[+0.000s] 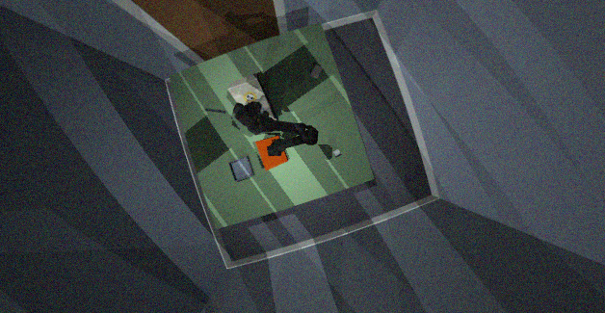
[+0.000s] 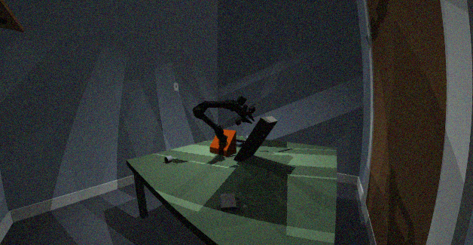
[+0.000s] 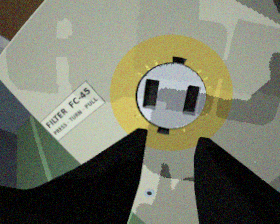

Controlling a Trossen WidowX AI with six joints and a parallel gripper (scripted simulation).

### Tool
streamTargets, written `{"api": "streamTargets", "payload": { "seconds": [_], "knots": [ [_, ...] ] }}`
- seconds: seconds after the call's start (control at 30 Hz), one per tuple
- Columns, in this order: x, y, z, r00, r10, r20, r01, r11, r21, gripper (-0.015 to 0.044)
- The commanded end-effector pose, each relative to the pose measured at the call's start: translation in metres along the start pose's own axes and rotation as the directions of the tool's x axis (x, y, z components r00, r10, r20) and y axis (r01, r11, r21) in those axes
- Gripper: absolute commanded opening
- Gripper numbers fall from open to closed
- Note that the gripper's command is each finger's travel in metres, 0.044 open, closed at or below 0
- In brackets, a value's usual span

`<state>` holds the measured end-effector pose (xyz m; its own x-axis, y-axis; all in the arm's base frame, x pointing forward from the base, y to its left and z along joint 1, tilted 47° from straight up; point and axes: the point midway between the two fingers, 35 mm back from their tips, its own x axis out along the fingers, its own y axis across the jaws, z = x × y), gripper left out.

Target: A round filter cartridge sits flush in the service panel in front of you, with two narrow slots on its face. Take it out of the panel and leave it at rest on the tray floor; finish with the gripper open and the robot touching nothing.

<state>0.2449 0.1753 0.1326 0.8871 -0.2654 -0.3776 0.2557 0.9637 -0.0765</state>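
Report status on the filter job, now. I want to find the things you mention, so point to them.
Jaws parted, nothing between them. Filter cartridge (image 3: 164, 111) still seated in the panel (image 3: 107, 165), slots facing out. Nothing visible blocking its face.

On the desk (image 1: 303, 181) (image 2: 312, 204), the top view has the tray (image 1: 242, 169) left of the block (image 1: 266, 161) (image 2: 230, 138), the small cylinder (image 1: 336, 152) (image 2: 169, 159) right of it, and the service panel (image 1: 237, 90) (image 2: 257, 136) (image 3: 101, 55) beyond. The cartridge (image 1: 249, 97) (image 3: 171, 100) sits in the panel, right of the label (image 3: 73, 109) in the wrist view.
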Motion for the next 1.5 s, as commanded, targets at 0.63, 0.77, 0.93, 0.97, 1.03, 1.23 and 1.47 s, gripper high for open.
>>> {"api": "streamTargets", "payload": {
  "seconds": [0.63, 0.77, 0.93, 0.97, 1.03, 1.23, 1.47],
  "knots": [
    [0.029, 0.001, -0.005, 1.0, -0.007, -0.003, 0.007, 1.0, 0.008, 0.0103],
    [0.036, 0.001, -0.004, 1.0, -0.007, -0.002, 0.007, 1.0, 0.008, 0.0103],
    [0.044, 0.0, -0.003, 1.0, -0.006, 0.001, 0.006, 1.0, 0.008, 0.0103],
    [0.045, 0.0, -0.003, 1.0, -0.006, 0.002, 0.006, 1.0, 0.008, 0.0103],
    [0.049, 0.0, -0.003, 1.0, -0.006, 0.004, 0.006, 1.0, 0.007, 0.0103],
    [0.056, -0.001, -0.002, 1.0, -0.005, 0.01, 0.005, 1.0, 0.006, 0.0103],
    [0.056, -0.002, -0.003, 1.0, -0.005, 0.01, 0.005, 1.0, 0.006, 0.0103]
  ]
}}
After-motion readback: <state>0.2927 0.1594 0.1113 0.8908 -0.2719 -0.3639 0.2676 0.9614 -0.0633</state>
